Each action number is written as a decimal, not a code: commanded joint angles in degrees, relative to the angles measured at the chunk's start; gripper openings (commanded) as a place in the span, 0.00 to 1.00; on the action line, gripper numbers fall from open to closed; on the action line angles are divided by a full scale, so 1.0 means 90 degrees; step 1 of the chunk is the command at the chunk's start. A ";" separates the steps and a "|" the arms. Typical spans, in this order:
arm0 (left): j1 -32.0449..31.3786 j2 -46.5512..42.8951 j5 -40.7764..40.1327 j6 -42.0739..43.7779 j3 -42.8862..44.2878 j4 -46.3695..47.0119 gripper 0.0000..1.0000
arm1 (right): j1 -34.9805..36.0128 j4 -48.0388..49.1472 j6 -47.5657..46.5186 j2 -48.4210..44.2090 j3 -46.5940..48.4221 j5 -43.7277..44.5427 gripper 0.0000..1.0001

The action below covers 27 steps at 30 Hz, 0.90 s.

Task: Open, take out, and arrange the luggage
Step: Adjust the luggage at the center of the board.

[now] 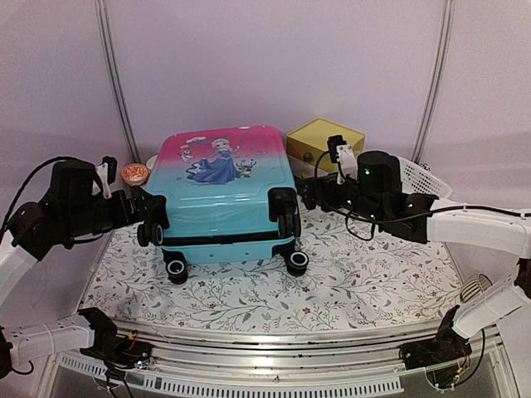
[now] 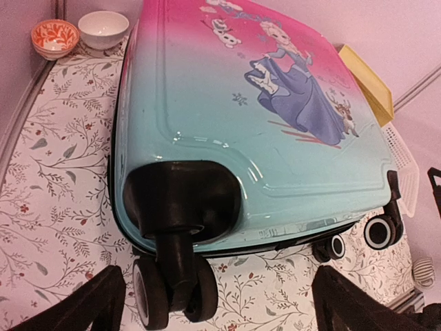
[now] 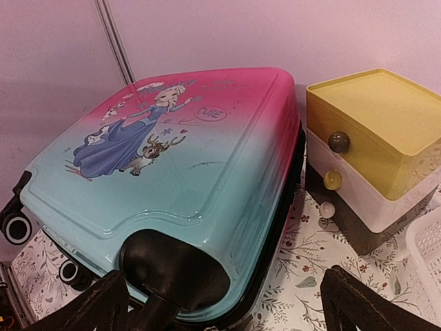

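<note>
Suitcase lies shut near the desk's far edge; left gripper and right gripper, both spread apart, should brace its sides first.

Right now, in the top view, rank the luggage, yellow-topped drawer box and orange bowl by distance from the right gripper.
1. The luggage, right beside the right gripper.
2. The yellow-topped drawer box, just behind it.
3. The orange bowl, past the luggage, far left.
</note>
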 commanded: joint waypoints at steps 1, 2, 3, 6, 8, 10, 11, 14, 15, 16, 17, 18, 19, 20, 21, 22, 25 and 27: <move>0.0079 0.0209 0.0203 0.0255 0.0545 -0.0281 0.98 | 0.0007 -0.1361 0.0415 0.0591 0.0718 -0.0264 0.99; 0.0097 0.0253 0.0221 0.0312 0.0636 -0.0287 0.98 | 0.0006 -0.1343 0.0419 0.0668 0.0755 -0.0325 0.99; 0.0144 0.0315 0.0227 0.0381 0.0716 -0.0287 0.98 | 0.0012 -0.1295 0.0416 0.0719 0.0763 -0.0420 0.99; 0.0475 0.0538 0.0330 0.0618 0.0876 -0.0255 0.98 | -0.0002 -0.1249 0.0433 0.0855 0.0910 -0.0783 0.99; 0.0929 0.0720 0.0732 0.0878 0.0873 -0.0084 0.98 | -0.0033 -0.1277 0.0524 0.0951 0.1057 -0.0990 0.99; 0.1511 0.0875 0.1297 0.1066 0.0786 0.0184 0.98 | -0.0101 -0.1317 0.0664 0.1048 0.1221 -0.1241 0.99; 0.1808 0.0970 0.1560 0.1138 0.0741 0.0321 0.98 | -0.0142 -0.1344 0.0737 0.1091 0.1287 -0.1379 0.99; 0.2641 0.1284 0.2251 0.1360 0.0711 0.0620 0.97 | -0.0224 -0.1391 0.0928 0.1251 0.1520 -0.1704 0.99; 0.2827 0.1363 0.2429 0.1468 0.0702 0.0748 0.95 | -0.0244 -0.1428 0.0968 0.1313 0.1531 -0.1786 0.99; 0.2967 0.1435 0.2541 0.1555 0.0686 0.0868 0.94 | -0.0269 -0.1481 0.1024 0.1373 0.1716 -0.1862 0.99; 0.3074 0.1502 0.2647 0.1644 0.0676 0.0980 0.96 | -0.0292 -0.1523 0.1068 0.1436 0.1828 -0.1896 0.99; 0.3140 0.1576 0.2686 0.1716 0.0680 0.1079 0.95 | -0.0309 -0.1558 0.1090 0.1502 0.1897 -0.1928 0.99; 0.3182 0.1638 0.2731 0.1764 0.0668 0.1206 0.94 | -0.0321 -0.1572 0.1110 0.1538 0.1935 -0.1949 0.99; 0.3234 0.1685 0.2780 0.1823 0.0661 0.1307 0.98 | -0.0336 -0.1572 0.1130 0.1582 0.1971 -0.1970 0.99; 0.3272 0.1736 0.2865 0.1885 0.0648 0.1474 0.98 | -0.0361 -0.1566 0.1145 0.1617 0.2001 -0.1982 0.99; 0.3324 0.1785 0.2936 0.1937 0.0621 0.1577 0.98 | -0.0380 -0.1570 0.1168 0.1668 0.2031 -0.1994 0.99; 0.3474 0.1927 0.2919 0.1893 0.0464 0.1946 0.98 | -0.0478 -0.1571 0.1245 0.1812 0.2154 -0.2152 0.99; 0.3532 0.2095 0.2930 0.1830 0.0376 0.2143 0.98 | -0.0541 -0.1568 0.1309 0.1944 0.2266 -0.2285 0.99</move>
